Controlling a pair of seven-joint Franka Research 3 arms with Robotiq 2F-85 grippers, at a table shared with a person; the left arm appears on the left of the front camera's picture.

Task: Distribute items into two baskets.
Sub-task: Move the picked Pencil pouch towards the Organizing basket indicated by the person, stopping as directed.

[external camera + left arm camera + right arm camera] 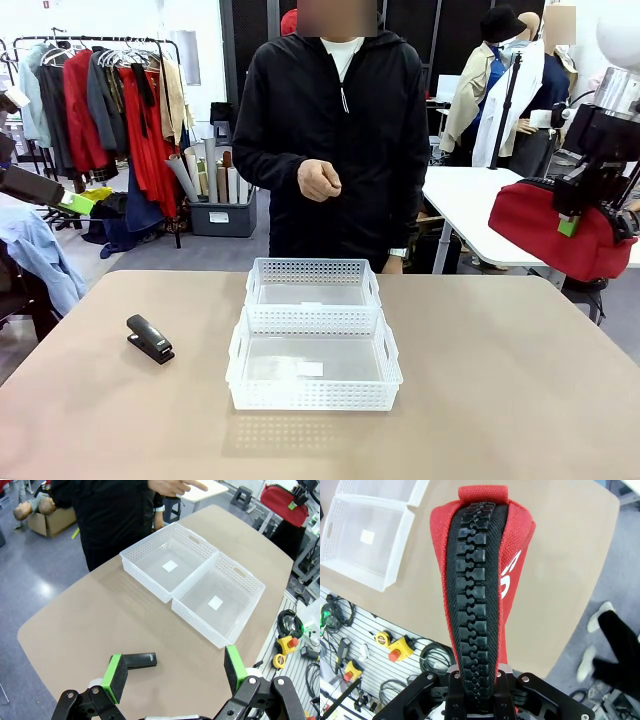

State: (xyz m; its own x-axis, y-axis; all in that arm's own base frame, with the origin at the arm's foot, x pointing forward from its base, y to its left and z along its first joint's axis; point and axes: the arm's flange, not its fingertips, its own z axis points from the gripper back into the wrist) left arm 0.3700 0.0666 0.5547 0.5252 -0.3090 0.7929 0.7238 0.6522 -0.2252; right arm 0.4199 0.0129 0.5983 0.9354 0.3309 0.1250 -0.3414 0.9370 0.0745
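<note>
High and well to the right of the larger basket point(313, 398), the right hand point(578, 205) hangs in the air with its fingers pinched tight on the black zipper top of the red pouch point(540, 232), whose soft body sags below the grip, clear of the table point(500, 400). Its arm is cut off by the picture's right edge in the front view. From the right wrist view the hand point(476, 692) looks straight down the zipper's teeth; the pouch point(477, 580) covers the middle of the scene, white print on its side is only partly readable, and how far the fabric reaches below cannot be made out. To the far left of the larger basket, also raised, the left hand point(62, 198) pokes in from the picture's edge, showing little more than a dark finger and a green pad. The left wrist view gives its state: the hand point(175, 670) stands spread wide with nothing between its pads, tilted down towards the table. Just beyond its pads lies the black stapler point(140, 660), partly hidden behind one finger; the front view shows the stapler point(149, 338) whole, lying on the table to the left of the larger basket and well apart from it. The smaller basket point(312, 270) sits touching the larger basket's far side, both with a white label on the floor. Behind them stands a person in a black jacket, one hand point(320, 180) held loosely at chest height.
</note>
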